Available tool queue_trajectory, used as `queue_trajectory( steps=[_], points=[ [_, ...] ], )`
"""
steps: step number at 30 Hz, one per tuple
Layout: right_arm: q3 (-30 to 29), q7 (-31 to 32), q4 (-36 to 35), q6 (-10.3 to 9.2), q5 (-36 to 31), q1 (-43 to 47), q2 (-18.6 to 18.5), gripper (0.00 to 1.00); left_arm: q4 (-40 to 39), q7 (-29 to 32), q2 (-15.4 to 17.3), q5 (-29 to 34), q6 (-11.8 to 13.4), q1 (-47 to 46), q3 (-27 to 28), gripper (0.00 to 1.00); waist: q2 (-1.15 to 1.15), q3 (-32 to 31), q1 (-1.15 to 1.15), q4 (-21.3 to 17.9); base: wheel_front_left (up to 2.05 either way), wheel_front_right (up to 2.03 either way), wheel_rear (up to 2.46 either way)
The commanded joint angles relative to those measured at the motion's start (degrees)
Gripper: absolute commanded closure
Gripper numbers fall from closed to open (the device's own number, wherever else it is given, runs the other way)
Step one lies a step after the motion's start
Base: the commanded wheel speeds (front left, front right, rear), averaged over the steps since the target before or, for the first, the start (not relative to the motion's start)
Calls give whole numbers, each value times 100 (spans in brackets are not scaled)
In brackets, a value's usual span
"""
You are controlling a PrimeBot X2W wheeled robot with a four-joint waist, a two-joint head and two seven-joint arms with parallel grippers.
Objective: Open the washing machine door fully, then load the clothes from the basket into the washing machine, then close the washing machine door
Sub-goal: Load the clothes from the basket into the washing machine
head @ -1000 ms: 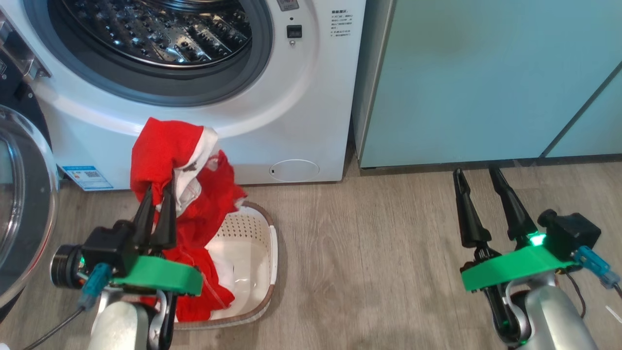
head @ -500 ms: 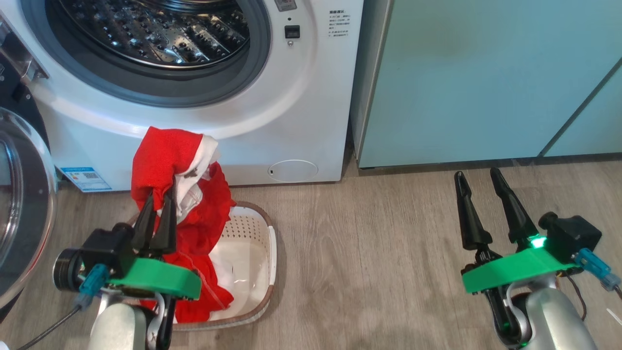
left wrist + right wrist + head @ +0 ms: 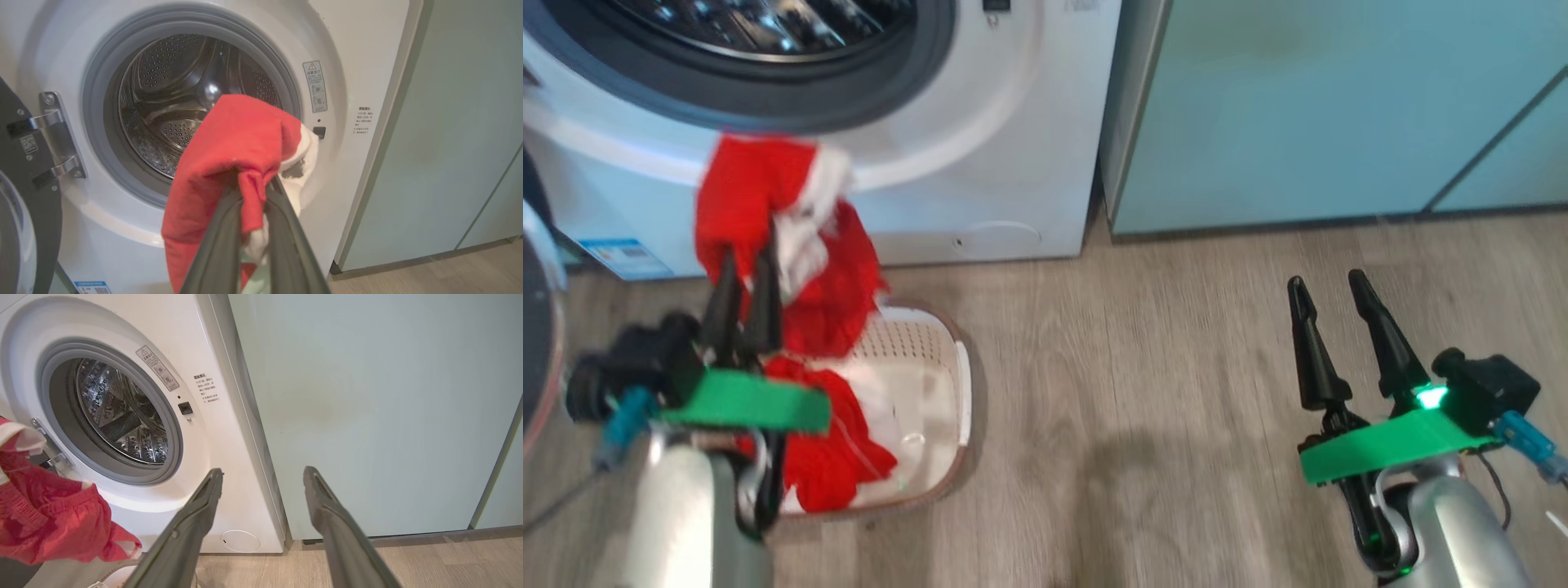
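My left gripper (image 3: pixel 747 265) is shut on the red clothes (image 3: pixel 739 184), which drape over its fingers with a white part at the right. Their lower folds hang clear above the cream basket (image 3: pixel 962 384) on the floor. In the left wrist view the clothes (image 3: pixel 241 134) hang in front of the lower right of the washing machine's (image 3: pixel 359 53) open steel drum (image 3: pixel 179 102). The washing machine door (image 3: pixel 28 212) stands swung open at the left on its hinge (image 3: pixel 53 134). My right gripper (image 3: pixel 1327 279) is open, holds nothing, and is well above the floor to the right.
Pale teal cabinets (image 3: pixel 1339 106) stand right of the washing machine (image 3: pixel 1013 122). Wood-look floor (image 3: pixel 1143 392) lies open between the basket and my right arm. The right wrist view faces the machine's front and the cabinet (image 3: pixel 367 416), with the clothes (image 3: pixel 45 514) at its left edge.
The head camera has shifted and the picture is blurred. My left gripper has kept the clothes at about the same height, in front of the drum's lower seal. The right gripper has stayed open and in place.
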Motion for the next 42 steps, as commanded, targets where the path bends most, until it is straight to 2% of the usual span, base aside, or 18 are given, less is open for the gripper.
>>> queue_trajectory(
  steps=[1, 6, 8, 19, 26, 36, 42],
  points=[
    [136, -54, -214, 0, -30, -269, 12, 0, -247, -72, 34, 80, -34, -364, 219, 100, 0, 225, 0, -83, 0, 0, 0],
    [121, -54, -273, 0, -2, -439, 13, 0, -224, -72, 96, 206, -174, -1110, 506, 100, 0, 730, 0, -204, 0, 0, 0],
    [134, -54, -289, 0, 12, -511, 14, 0, -183, -72, 103, 75, -218, -1494, 712, 100, 0, 945, 0, -250, 0, 0, 0],
    [309, -54, -357, 0, 138, -910, 24, 0, 255, -72, 566, 280, -330, -3463, 1099, 100, 0, 2096, 0, -651, 0, 0, 0],
    [480, -54, -399, 0, 345, -1166, 29, 0, 886, -72, 1008, 360, -344, -4598, 1275, 100, 0, 2853, 0, -948, 0, 0, 0],
    [663, -54, -462, 0, 536, -1389, 30, 0, 2049, -72, 1753, 621, -351, -5940, 886, 100, 0, 3475, 0, -1102, 0, 0, 0],
    [848, -54, -490, 0, 695, -1487, 30, 0, 2879, -72, 2278, 746, -352, -6919, 272, 100, 0, 3761, 0, -1220, 0, 0, 0]
  ],
)
